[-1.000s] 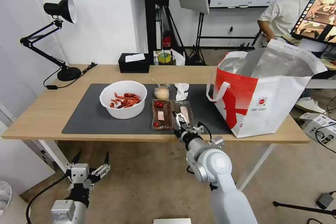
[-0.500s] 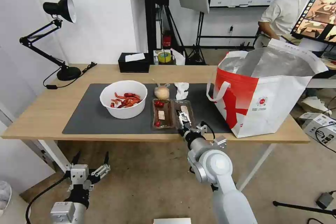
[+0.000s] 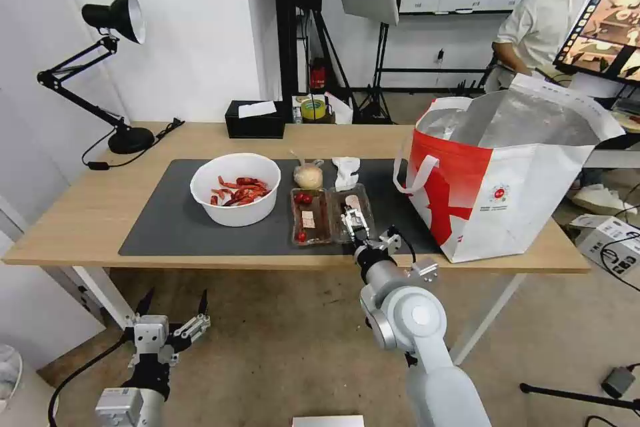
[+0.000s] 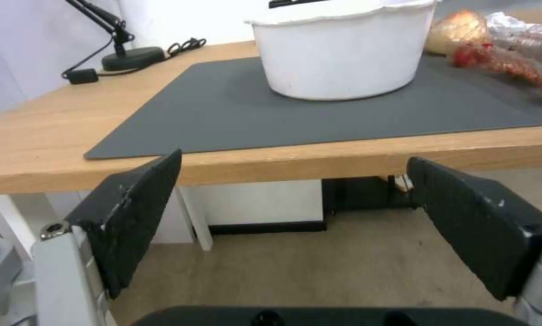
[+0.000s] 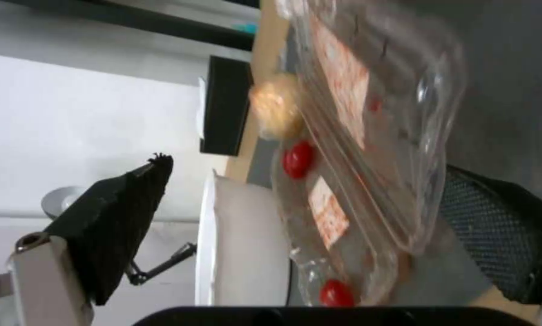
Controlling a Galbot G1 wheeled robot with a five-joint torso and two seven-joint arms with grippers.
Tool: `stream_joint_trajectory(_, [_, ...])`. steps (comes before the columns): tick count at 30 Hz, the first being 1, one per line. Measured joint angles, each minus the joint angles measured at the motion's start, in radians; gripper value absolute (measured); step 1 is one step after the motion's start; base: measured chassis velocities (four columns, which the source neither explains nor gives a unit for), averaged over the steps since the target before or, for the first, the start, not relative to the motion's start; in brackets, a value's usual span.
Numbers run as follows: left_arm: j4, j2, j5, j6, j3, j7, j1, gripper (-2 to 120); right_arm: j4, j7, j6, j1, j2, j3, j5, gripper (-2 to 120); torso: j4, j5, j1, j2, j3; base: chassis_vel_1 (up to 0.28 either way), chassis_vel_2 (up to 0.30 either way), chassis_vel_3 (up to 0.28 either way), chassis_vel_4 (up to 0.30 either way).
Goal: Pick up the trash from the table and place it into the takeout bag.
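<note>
1. Reaching over the near edge of the worktop, right hand at the right half of the clear two-part tray, fingers spread wide with the tray's edge between them, not clamped.
2. Parked low beside the base, below the worktop's edge, left hand, fingers wide and holding nothing.
3. Resting on the dark grey mat: white bowl of red shells left of the tray, small beige-filled bag and crumpled white tissue just behind the tray.
4. Standing upright at the worktop's right end, mouth open and foil lining showing, takeout bag, near the tray but apart from it.
</note>
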Motion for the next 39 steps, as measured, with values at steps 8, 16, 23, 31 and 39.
stream_joint_trajectory(8, [-0.014, -0.006, 0.002, -0.013, -0.01, 0.0, 0.013, 100, 0.036, -0.032, -0.024, 0.049, -0.031, -0.025, -0.073, 100, 0.0, 0.0001, 0.0, 0.0, 0.0, 0.0, 0.0, 0.0, 0.0])
stream_joint_trajectory(16, [-0.016, -0.009, 0.002, -0.016, -0.014, 0.0, 0.016, 100, 0.015, -0.005, -0.066, 0.116, -0.062, -0.054, 0.018, 100, 0.0, 0.0, 0.0, 0.0, 0.0, 0.0, 0.0, 0.0, 0.0])
stream_joint_trajectory(23, [-0.015, -0.021, 0.007, -0.022, -0.016, 0.001, 0.019, 100, -0.075, 0.095, -0.164, 0.222, -0.041, -0.117, 0.146, 100, 0.0, 0.0, 0.0, 0.0, 0.0, 0.0, 0.0, 0.0, 0.0])
stream_joint_trajectory(31, [-0.023, -0.026, 0.012, -0.032, -0.023, 0.001, 0.026, 100, -0.136, 0.214, -0.191, 0.285, -0.003, -0.14, 0.173, 100, 0.0001, 0.0, 0.0, 0.0, 0.0, 0.0, 0.0, 0.0, 0.0])
stream_joint_trajectory(39, [-0.035, -0.015, 0.007, -0.032, -0.027, 0.001, 0.024, 100, -0.12, 0.007, -0.232, 0.317, -0.115, -0.15, -0.036, 100, 0.0001, 0.0001, 0.0, 0.0, 0.0, 0.0, 0.0, 0.0, 0.0])
